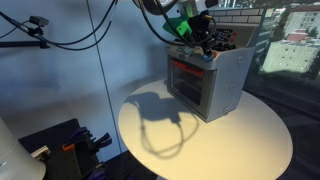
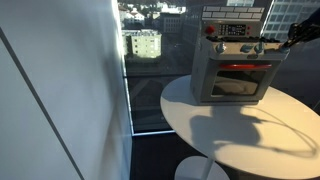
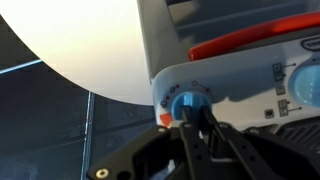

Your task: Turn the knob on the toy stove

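The toy stove (image 1: pixel 207 85) is a grey box with a red-handled door and stands on the round white table (image 1: pixel 235 145) in both exterior views (image 2: pixel 236 76). My gripper (image 1: pixel 199 44) is at the stove's top front edge, by the knob row (image 2: pixel 262 46). In the wrist view the two fingers (image 3: pixel 193 112) are close together on a blue knob (image 3: pixel 183 100) of the white control panel. A second blue knob (image 3: pixel 306 80) shows at the right edge. The burners are visible on the stove's top in the second exterior view.
The table (image 2: pixel 250 135) is small, and its edge lies close around the stove. Black equipment (image 1: pixel 60 148) sits on the floor beside it. Cables hang across the blue wall (image 1: pixel 70 40). Windows with a city view are behind the stove (image 2: pixel 145 40).
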Tool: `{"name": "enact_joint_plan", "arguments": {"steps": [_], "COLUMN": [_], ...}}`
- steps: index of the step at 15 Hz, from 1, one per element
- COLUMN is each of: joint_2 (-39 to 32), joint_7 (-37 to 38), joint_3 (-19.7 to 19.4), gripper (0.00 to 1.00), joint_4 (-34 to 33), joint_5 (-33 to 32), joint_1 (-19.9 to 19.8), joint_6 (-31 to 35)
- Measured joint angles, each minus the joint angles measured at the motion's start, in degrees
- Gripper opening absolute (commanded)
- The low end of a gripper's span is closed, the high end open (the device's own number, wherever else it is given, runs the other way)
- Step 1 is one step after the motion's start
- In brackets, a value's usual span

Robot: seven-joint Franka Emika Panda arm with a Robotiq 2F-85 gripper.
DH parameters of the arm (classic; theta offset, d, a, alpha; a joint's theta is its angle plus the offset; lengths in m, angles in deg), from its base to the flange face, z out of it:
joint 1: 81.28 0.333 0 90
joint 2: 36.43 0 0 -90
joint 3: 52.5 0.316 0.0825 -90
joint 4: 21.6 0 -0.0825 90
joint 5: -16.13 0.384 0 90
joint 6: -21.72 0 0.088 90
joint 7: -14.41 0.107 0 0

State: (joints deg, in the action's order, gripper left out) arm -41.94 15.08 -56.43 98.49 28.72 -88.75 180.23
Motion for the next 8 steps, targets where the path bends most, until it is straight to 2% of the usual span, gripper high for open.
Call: {"name": "enact_joint_plan", "arguments": {"steps": [5,8], "joint_2": [0.0,0.0], "joint_7": [0.9,3.9], "joint_3": [-0.1,-0.1], "gripper": [0.06,0.06], "joint_4": [0.0,0.0], "joint_5": [0.0,0.0], "joint_1": [0.0,0.0], "joint_6": [0.1,0.1]}}
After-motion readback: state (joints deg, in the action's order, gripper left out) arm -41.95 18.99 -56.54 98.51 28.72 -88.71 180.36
